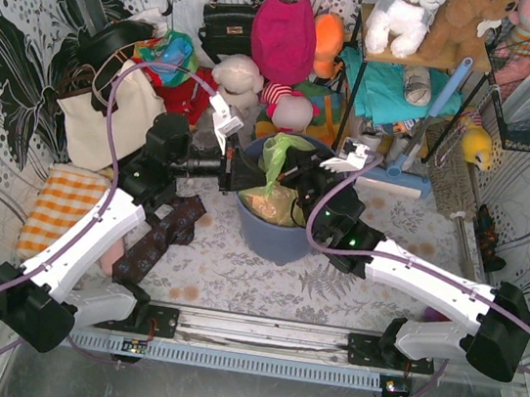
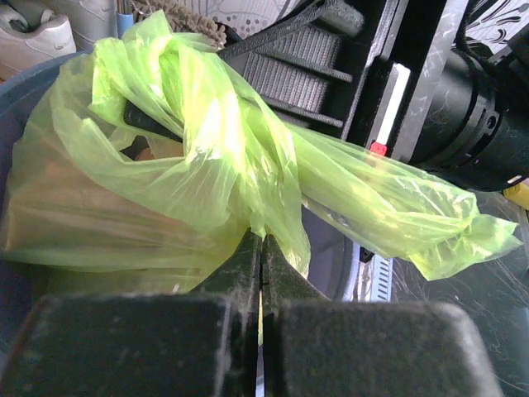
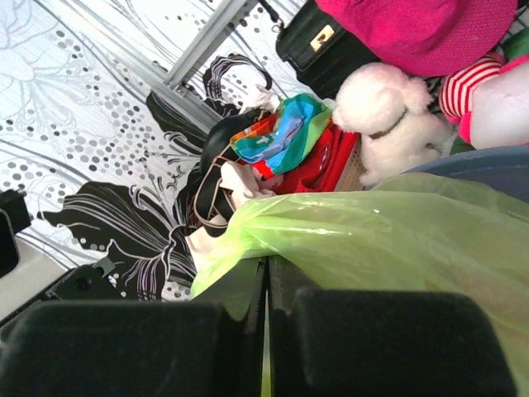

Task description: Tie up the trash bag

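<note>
The trash bag (image 1: pixel 281 176) is thin light-green plastic and sits inside a round blue-grey bin (image 1: pixel 275 234); brownish paper shows through it. My left gripper (image 1: pixel 240 168) reaches in from the left over the bin's rim. In the left wrist view it (image 2: pixel 261 240) is shut on a twisted strip of the bag (image 2: pixel 215 141). My right gripper (image 1: pixel 300 176) comes in from the right. In the right wrist view it (image 3: pixel 266 263) is shut on a stretched flap of the bag (image 3: pixel 364 240). The two grippers stand close together above the bin.
Behind the bin lie plush toys (image 1: pixel 240 81), a pink bag (image 1: pixel 283 33) and a black handbag (image 1: pixel 227 20). A white tote (image 1: pixel 108 117) and an orange checked cloth (image 1: pixel 61 209) are at the left. A shelf (image 1: pixel 410 81) and a blue mop (image 1: pixel 402 173) stand at the back right.
</note>
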You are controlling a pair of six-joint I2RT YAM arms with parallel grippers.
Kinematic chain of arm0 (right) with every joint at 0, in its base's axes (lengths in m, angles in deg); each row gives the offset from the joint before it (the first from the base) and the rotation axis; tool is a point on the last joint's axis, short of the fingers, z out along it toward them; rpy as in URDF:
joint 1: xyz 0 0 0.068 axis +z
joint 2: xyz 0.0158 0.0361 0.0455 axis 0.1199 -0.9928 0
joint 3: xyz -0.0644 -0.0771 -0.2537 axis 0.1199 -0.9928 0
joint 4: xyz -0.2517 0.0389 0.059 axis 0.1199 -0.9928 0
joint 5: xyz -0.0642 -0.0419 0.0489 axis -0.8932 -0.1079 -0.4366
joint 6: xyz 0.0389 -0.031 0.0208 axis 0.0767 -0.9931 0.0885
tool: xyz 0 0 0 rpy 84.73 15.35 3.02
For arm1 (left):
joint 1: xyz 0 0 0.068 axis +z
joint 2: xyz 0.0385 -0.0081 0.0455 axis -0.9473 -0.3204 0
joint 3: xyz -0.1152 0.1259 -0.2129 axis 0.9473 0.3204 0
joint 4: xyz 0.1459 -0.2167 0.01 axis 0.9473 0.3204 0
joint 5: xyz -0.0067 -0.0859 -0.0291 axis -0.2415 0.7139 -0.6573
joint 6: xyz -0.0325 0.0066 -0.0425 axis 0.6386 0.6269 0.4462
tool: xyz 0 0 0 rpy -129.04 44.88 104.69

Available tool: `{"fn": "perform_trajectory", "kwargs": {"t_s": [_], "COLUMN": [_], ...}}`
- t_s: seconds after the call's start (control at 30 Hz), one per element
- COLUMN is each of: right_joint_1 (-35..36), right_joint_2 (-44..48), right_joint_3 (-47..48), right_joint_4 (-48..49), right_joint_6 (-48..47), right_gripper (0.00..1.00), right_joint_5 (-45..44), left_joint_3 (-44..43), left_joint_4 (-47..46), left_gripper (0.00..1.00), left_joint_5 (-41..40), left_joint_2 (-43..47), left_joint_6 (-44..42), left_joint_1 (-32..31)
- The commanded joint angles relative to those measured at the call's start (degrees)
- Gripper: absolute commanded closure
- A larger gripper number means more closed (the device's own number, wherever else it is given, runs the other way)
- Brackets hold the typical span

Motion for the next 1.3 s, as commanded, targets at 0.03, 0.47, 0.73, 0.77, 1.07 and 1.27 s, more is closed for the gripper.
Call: {"fn": "perform_trajectory", "kwargs": {"t_s": [0.03,0.47,0.73,0.77,1.07,1.27], "right_joint_1": [-0.2,-0.2,-0.5,-0.5,-0.5,-0.8], "right_joint_2": [0.8,-1.4,-1.7,-1.9,-2.5,-2.9], "right_joint_3": [-1.4,-1.6,-1.6,-1.4,-2.6,-4.5], "right_joint_4": [11.1,12.2,8.2,8.2,17.6,24.0], "right_joint_6": [-5.3,-8.8,-9.6,-9.9,-12.3,-12.7], "right_gripper": [1.00,1.00,1.00,1.00,1.00,1.00], "right_joint_5": [5.1,15.6,16.5,18.3,26.2,27.0], "left_joint_3": [-0.2,-0.1,0.0,-0.1,0.4,-0.3], "left_joint_4": [-1.0,-5.0,-5.4,-5.4,-5.5,-3.7], "left_gripper": [1.00,1.00,1.00,1.00,1.00,1.00], "left_joint_5": [0.2,-0.7,-1.9,-2.0,-1.3,1.7], "left_joint_2": [0.0,2.4,4.4,4.5,3.5,2.6], "left_joint_6": [0.4,2.6,2.6,2.5,3.1,2.7], "left_joint_1": [-0.6,-0.6,-0.6,-0.6,-0.6,-0.7]}}
